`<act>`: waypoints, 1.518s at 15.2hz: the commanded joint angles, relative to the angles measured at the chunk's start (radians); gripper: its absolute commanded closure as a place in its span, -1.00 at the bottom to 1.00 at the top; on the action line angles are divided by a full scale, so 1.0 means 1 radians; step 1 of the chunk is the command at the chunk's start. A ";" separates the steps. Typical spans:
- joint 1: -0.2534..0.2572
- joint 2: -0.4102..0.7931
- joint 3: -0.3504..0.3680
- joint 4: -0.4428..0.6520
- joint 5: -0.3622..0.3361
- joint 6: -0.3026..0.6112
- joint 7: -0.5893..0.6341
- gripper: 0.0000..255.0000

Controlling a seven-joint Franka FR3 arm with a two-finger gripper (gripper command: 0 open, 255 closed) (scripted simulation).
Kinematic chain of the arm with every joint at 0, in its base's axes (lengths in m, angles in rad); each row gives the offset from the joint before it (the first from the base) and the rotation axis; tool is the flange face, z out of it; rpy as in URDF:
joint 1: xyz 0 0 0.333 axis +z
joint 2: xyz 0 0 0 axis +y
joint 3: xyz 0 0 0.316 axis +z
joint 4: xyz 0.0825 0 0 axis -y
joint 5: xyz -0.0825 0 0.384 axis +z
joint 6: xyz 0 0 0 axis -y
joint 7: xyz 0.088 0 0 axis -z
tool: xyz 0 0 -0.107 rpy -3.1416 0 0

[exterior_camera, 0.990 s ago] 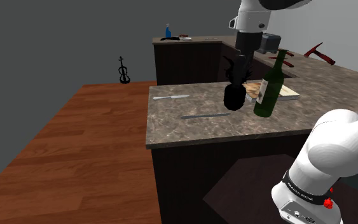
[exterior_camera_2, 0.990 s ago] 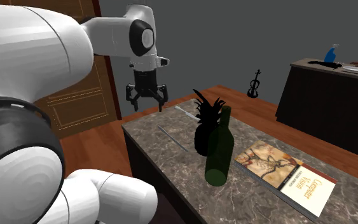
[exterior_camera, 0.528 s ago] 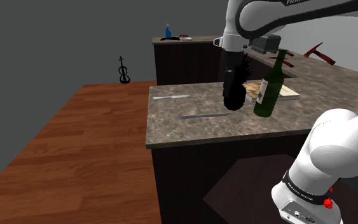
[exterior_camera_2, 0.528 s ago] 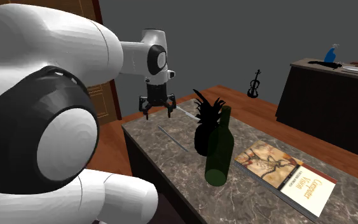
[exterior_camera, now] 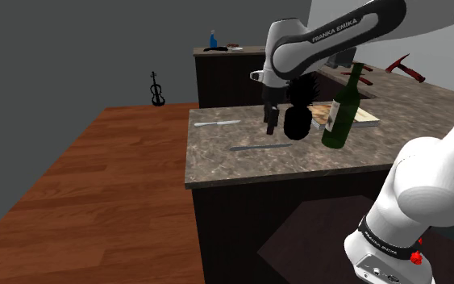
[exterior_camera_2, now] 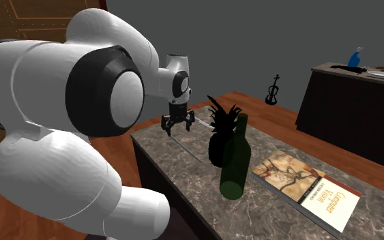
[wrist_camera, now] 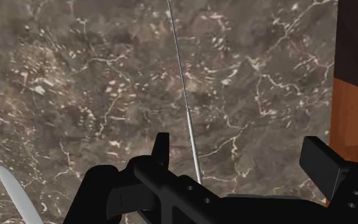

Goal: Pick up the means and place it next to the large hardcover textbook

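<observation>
Shoulder view, entry for the present moment.

Claw [exterior_camera: 270, 127]: black, two-fingered, pointing down over the stone-patterned surface [exterior_camera: 241, 168]. It hangs just above the thin grey rod [exterior_camera: 261, 148] and appears clear of it.

Change noted: half a second ago the claw hung higher, in front of the black pineapple [exterior_camera: 299, 113]. It has since come down and shifted toward the end of the surface that borders the wood floor [exterior_camera: 96, 177]. Judgement: the approach is nearly over. The last descent and the closing on the rod remain, and nothing is lifted yet.

Task item: thin grey rod, taken to be the "means". It lies flat near the long edge closest to the shoulder camera, unmoved across the frames.

Destination: hardcover textbook [exterior_camera: 364, 119], flat, nearer the opposite long edge and well apart from the rod. The pineapple and a green wine bottle [exterior_camera: 342, 109] stand between them.

Other item: short grey blade-like piece [exterior_camera: 217, 123], near the floor-end edge, apart from the rod.

Wrist view, additions: the fingers [wrist_camera: 320, 162] stand wide apart and hold nothing. The rod runs lengthwise between them, nearer one finger than the other, so a slight sideways correction seems needed. A rod this thin would likely slip from a poor pinch. From the shoulder view the finger gap is too small to judge.

Second exterior view, additions: the textbook cover carries an illustration and a white title band. The claw sits low over the surface near its floor-side corner.
</observation>
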 commanded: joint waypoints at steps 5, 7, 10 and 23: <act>0.043 0.195 -0.040 0.038 0.040 0.167 -0.205 -1.00; 0.044 0.212 -0.040 0.026 0.045 0.196 -0.209 -1.00; 0.046 0.239 -0.041 0.010 0.052 0.239 -0.214 -1.00; 0.047 0.254 -0.042 0.002 0.057 0.262 -0.217 1.00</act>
